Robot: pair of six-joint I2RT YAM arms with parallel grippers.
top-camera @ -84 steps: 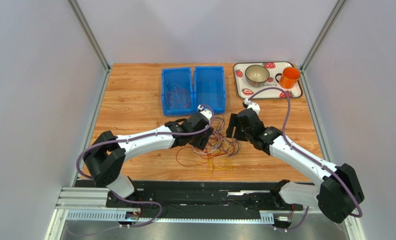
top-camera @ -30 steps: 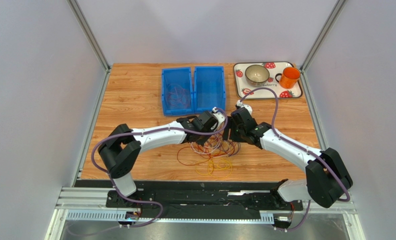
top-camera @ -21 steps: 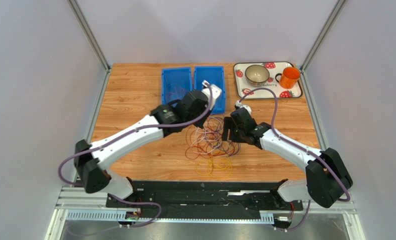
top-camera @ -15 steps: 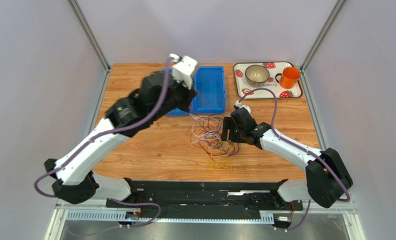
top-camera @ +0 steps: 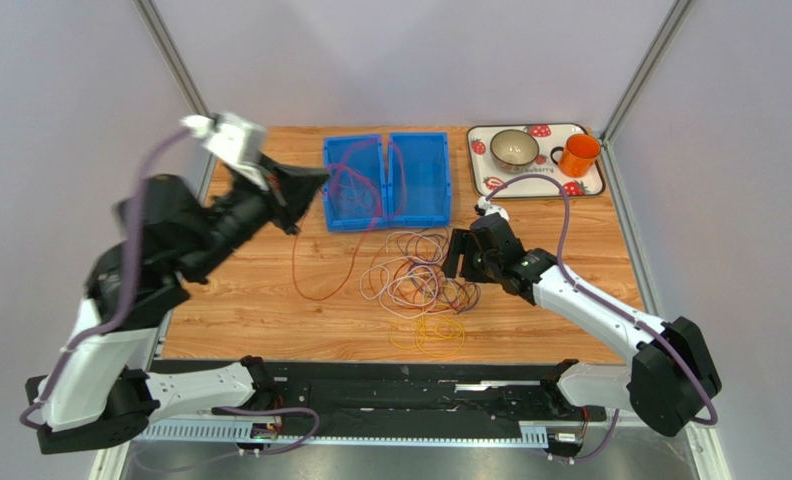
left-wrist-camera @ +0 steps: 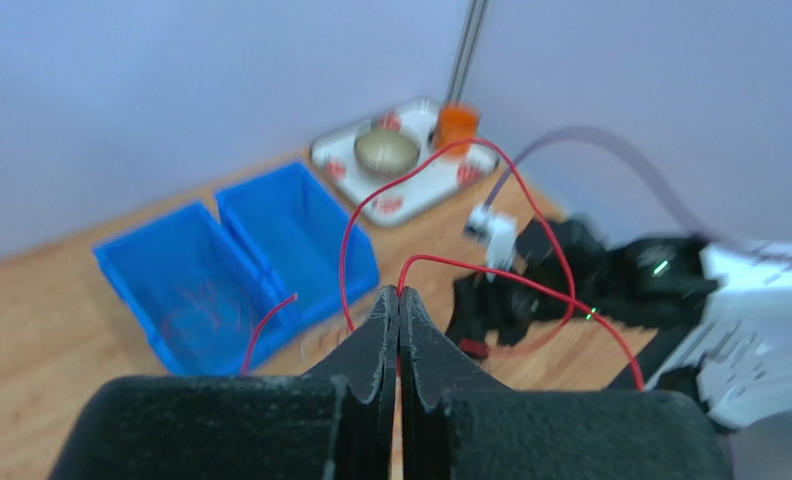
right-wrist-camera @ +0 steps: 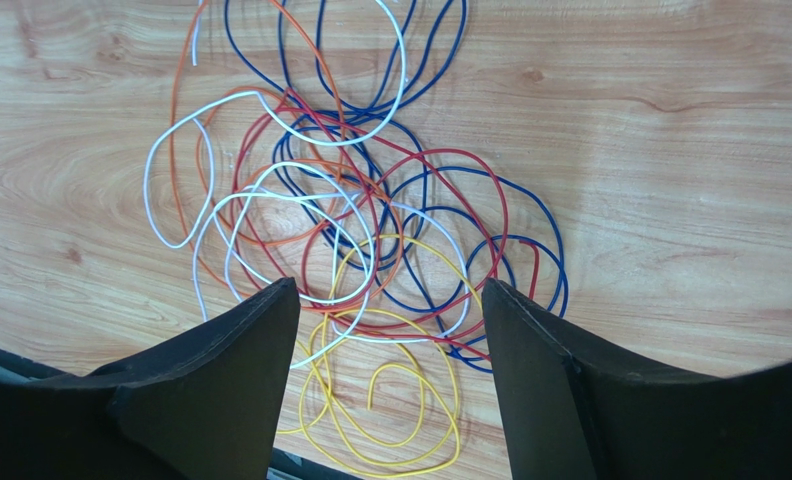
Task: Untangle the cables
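Observation:
The cables (top-camera: 420, 285) lie in a loose tangle on the wooden table, with red, blue, white, orange and yellow loops (right-wrist-camera: 370, 220). A yellow cable (top-camera: 430, 335) curls at the near side. My left gripper (top-camera: 320, 180) is raised high at the left, shut on a thin red cable (top-camera: 297, 275) that arcs over the bins and hangs down to the table. In the left wrist view the jaws (left-wrist-camera: 398, 293) are pressed together with the red cable (left-wrist-camera: 467, 146) looping out from them. My right gripper (top-camera: 458, 262) hovers open over the tangle's right side (right-wrist-camera: 390, 285), holding nothing.
Two blue bins stand side by side at the back; the left bin (top-camera: 355, 180) holds some thin cables, the right bin (top-camera: 420, 175) looks bare. A strawberry-print tray (top-camera: 545, 182) at the back right carries a bowl (top-camera: 514, 149) and an orange mug (top-camera: 578, 154).
My left arm rose from the tangle and swung up and to the left, drawing the red cable out of the pile. The right gripper stayed open over the tangle, shifting only slightly.

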